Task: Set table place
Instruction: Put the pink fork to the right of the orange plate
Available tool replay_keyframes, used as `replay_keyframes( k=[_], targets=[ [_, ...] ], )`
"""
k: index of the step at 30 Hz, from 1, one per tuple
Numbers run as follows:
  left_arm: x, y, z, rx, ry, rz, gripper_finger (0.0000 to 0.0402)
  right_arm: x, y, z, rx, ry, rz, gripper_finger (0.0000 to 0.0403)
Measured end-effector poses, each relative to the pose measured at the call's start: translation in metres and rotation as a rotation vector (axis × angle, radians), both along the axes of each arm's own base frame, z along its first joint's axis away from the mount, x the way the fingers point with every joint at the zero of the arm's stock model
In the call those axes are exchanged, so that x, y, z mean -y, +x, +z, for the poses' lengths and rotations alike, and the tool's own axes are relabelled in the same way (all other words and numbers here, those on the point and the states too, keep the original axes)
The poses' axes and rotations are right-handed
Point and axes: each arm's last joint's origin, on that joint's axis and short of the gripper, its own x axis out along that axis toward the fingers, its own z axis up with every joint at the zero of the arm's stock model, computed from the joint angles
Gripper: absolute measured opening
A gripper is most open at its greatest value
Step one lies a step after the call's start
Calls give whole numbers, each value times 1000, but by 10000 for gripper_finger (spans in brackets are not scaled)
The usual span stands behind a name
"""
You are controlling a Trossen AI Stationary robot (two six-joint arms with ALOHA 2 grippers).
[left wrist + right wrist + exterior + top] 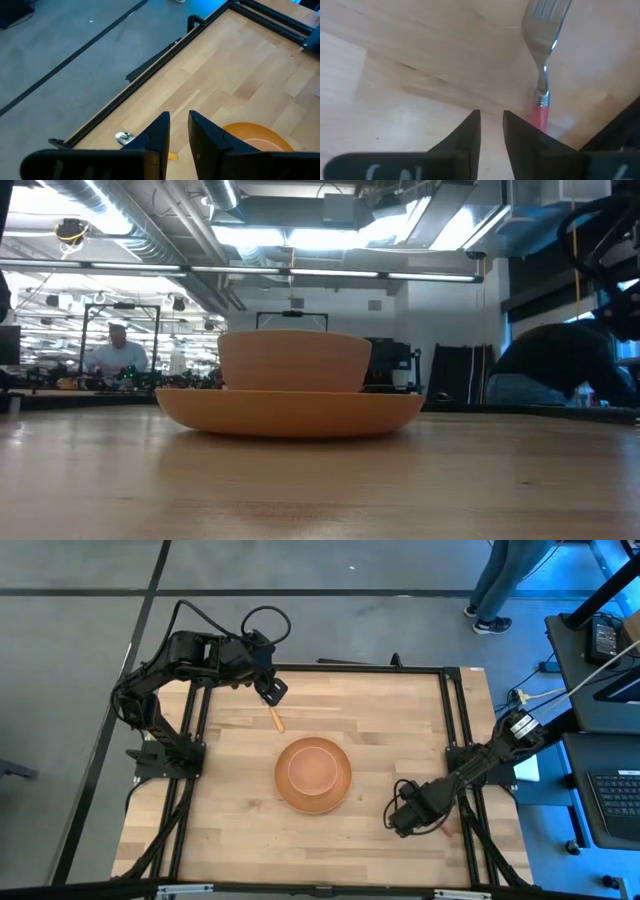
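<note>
spoon (125, 137) mostly hidden behind left gripper (178, 131), fork (543, 65) tines cropped

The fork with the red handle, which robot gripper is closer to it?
The right. The right gripper hovers right beside the fork, near the table's right edge. The left gripper is far across the table, over the spoon, beyond the plate.
</note>
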Motion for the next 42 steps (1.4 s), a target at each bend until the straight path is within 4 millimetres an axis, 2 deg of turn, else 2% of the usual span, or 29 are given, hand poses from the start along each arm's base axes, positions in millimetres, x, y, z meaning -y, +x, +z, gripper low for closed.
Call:
replay_keyframes(
  k=[6,12,17,22,27,34,42],
  targets=[
    [0,0,0,4,-3,5,63,4,3,0,-19,32,-16,85],
    [0,0,0,15,-12,19,63,5,0,2,-112,127,6,85],
    [0,0,0,15,-11,20,63,9,-8,3,-193,84,12,85],
    [0,0,0,15,-11,20,63,10,-10,4,-182,36,51,85],
    [0,0,0,14,-10,20,63,7,-14,3,-178,42,107,85],
    [0,0,0,14,-10,20,63,6,-27,-8,-237,62,107,85],
    [0,0,0,14,-10,20,63,4,-29,-8,-251,86,111,85]
  ],
)
